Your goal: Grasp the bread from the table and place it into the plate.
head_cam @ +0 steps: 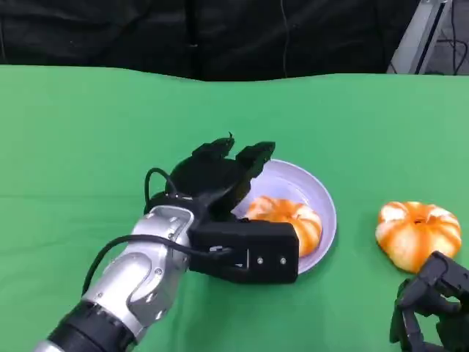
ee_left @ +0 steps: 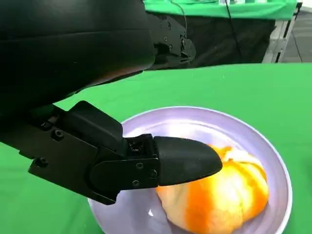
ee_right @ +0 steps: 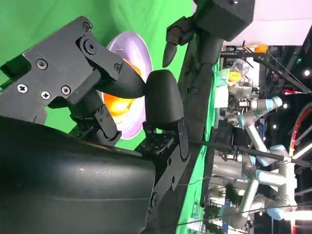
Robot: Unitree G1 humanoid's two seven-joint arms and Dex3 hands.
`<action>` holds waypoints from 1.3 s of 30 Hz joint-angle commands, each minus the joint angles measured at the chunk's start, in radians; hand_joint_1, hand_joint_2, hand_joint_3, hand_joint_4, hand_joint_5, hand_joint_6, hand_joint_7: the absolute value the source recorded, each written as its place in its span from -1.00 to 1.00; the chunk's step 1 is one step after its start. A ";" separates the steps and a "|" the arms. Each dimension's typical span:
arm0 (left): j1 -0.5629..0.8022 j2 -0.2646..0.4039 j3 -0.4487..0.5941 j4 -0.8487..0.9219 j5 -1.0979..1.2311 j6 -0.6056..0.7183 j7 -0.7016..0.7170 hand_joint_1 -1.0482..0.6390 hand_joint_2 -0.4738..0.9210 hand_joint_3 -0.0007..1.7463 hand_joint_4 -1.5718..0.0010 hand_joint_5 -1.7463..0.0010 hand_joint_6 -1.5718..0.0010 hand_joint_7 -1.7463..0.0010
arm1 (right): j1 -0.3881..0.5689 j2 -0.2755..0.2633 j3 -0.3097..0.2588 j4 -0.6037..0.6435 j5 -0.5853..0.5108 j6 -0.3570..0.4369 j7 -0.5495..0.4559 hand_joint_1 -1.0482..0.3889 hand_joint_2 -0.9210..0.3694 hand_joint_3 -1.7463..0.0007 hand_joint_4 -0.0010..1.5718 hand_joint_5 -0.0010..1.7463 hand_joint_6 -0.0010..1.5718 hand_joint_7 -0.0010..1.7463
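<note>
Because one bread roll (head_cam: 287, 218) already lay inside the pale plate (head_cam: 316, 183), resting toward the plate's near side rather than at its centre, the left hand (head_cam: 220, 180) had nothing in it: its fingers (ee_left: 185, 160) were spread apart and empty above the plate's left rim, close over the roll but not closed on it. In the left wrist view a black finger reached across just above the orange-and-white crust, and whether it brushed the roll could not be told. That loose, splayed posture fitted a hand that had no load, so the placing of this piece looked done, as a judgement from how things lay.

A second roll (head_cam: 418, 232), the same glazed orange and white, sat on the green table (head_cam: 88, 132) to the right of the plate and apart from it, so the task's bread was split: one piece in the plate, one not yet there. The right hand (head_cam: 432, 304) was low at the near right, just below that second roll and not touching it; its fingers appeared curled in the head view, but whether they were parted or drawn together could not be told from these pictures. Its place beside the loose roll suggested that roll was the likelier next thing to grasp, with room left for it on the plate's far side
</note>
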 commanded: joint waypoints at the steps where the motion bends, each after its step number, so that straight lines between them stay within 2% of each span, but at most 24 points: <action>1: 0.015 0.015 0.007 -0.012 -0.002 0.008 -0.007 -1.00 1.00 -0.24 1.00 1.00 0.93 0.99 | 0.000 -0.016 -0.011 0.002 0.006 -0.005 0.003 0.25 -0.33 -0.47 0.09 1.00 -0.03 0.88; 9: 0.054 0.007 0.048 -0.075 -0.050 -0.010 0.009 -1.00 1.00 -0.25 1.00 1.00 0.88 0.97 | 0.002 -0.014 -0.013 0.000 0.004 -0.004 0.000 0.25 -0.35 -0.44 0.09 1.00 -0.02 0.87; 10: 0.067 0.001 0.065 -0.098 -0.071 -0.010 0.015 -0.83 1.00 -0.42 0.88 0.96 0.77 0.95 | 0.001 -0.013 -0.013 0.000 0.005 -0.004 0.001 0.24 -0.35 -0.43 0.09 1.00 -0.02 0.87; 12: 0.092 -0.011 0.096 -0.141 -0.105 -0.008 0.021 -0.71 1.00 -0.53 0.80 0.93 0.69 0.94 | 0.000 -0.013 -0.012 0.000 0.006 -0.004 0.002 0.24 -0.35 -0.43 0.09 1.00 -0.02 0.87; 13: 0.113 -0.024 0.127 -0.169 -0.150 -0.015 0.021 -0.40 1.00 -0.66 0.52 0.87 0.48 0.92 | 0.002 -0.012 -0.012 -0.003 0.001 -0.003 -0.002 0.24 -0.35 -0.43 0.09 1.00 -0.02 0.87; 15: 0.137 -0.038 0.162 -0.202 -0.206 -0.024 0.020 -0.07 1.00 -0.74 0.19 0.81 0.26 0.91 | 0.004 -0.011 -0.012 -0.007 -0.006 -0.001 -0.007 0.24 -0.35 -0.43 0.09 1.00 -0.02 0.87; 17: 0.204 -0.065 0.248 -0.267 -0.377 -0.041 -0.033 0.17 1.00 -0.58 -0.08 0.75 -0.02 0.85 | 0.003 -0.011 -0.010 -0.004 -0.007 -0.007 -0.007 0.26 -0.35 -0.44 0.09 1.00 -0.02 0.87; 19: 0.261 -0.076 0.307 -0.335 -0.508 -0.024 -0.090 0.26 1.00 -0.43 -0.35 0.67 -0.28 0.79 | 0.003 -0.011 -0.008 -0.004 -0.005 -0.006 -0.006 0.27 -0.35 -0.44 0.09 1.00 -0.02 0.87; 21: 0.311 -0.067 0.342 -0.388 -0.600 -0.018 -0.142 0.25 0.85 -0.18 -0.37 0.37 -0.47 0.78 | 0.003 -0.012 -0.007 -0.005 -0.001 -0.002 -0.004 0.26 -0.35 -0.44 0.09 1.00 -0.02 0.87; 22: 0.333 -0.062 0.356 -0.408 -0.641 -0.022 -0.165 0.23 0.69 0.05 -0.31 -0.07 -0.56 0.61 | 0.002 -0.013 -0.007 -0.005 0.001 -0.002 -0.003 0.25 -0.35 -0.44 0.08 1.00 -0.03 0.87; 23: 0.345 -0.058 0.365 -0.419 -0.667 -0.026 -0.179 0.22 0.61 0.16 -0.26 -0.26 -0.49 0.37 | 0.002 -0.014 -0.008 -0.005 0.002 -0.002 -0.002 0.25 -0.35 -0.44 0.08 1.00 -0.03 0.87; 24: 0.397 -0.056 0.393 -0.457 -0.739 -0.015 -0.212 0.21 0.58 0.21 -0.24 -0.35 -0.40 0.17 | 0.005 -0.015 -0.008 -0.012 -0.002 0.007 -0.007 0.24 -0.35 -0.44 0.08 1.00 -0.03 0.87; 25: 0.450 -0.059 0.422 -0.503 -0.818 0.017 -0.243 0.17 0.45 0.40 -0.17 -0.65 -0.27 -0.22 | 0.007 -0.015 -0.009 -0.015 -0.001 0.011 -0.008 0.24 -0.35 -0.44 0.09 1.00 -0.02 0.87; 26: 0.487 -0.060 0.442 -0.536 -0.877 0.043 -0.264 0.15 0.38 0.49 -0.12 -0.79 -0.19 -0.41 | 0.008 -0.016 -0.010 -0.017 0.001 0.014 -0.008 0.24 -0.35 -0.44 0.09 1.00 -0.02 0.87; 28: 0.566 -0.047 0.476 -0.602 -0.974 0.075 -0.302 0.14 0.36 0.55 -0.08 -0.94 -0.07 -0.65 | 0.006 -0.020 -0.013 -0.012 0.008 0.011 -0.003 0.24 -0.35 -0.45 0.10 1.00 -0.02 0.87; 34: 0.750 0.004 0.555 -0.729 -1.138 0.111 -0.360 0.10 0.51 0.37 -0.09 -1.00 0.00 -0.80 | 0.000 -0.023 -0.017 0.002 0.010 -0.013 0.008 0.25 -0.34 -0.46 0.10 1.00 -0.02 0.87; 39: 0.875 0.053 0.646 -0.747 -1.291 0.128 -0.437 0.09 0.52 0.34 -0.11 -1.00 0.00 -0.85 | 0.004 -0.023 -0.020 -0.005 0.007 -0.009 0.008 0.23 -0.32 -0.47 0.09 1.00 -0.02 0.86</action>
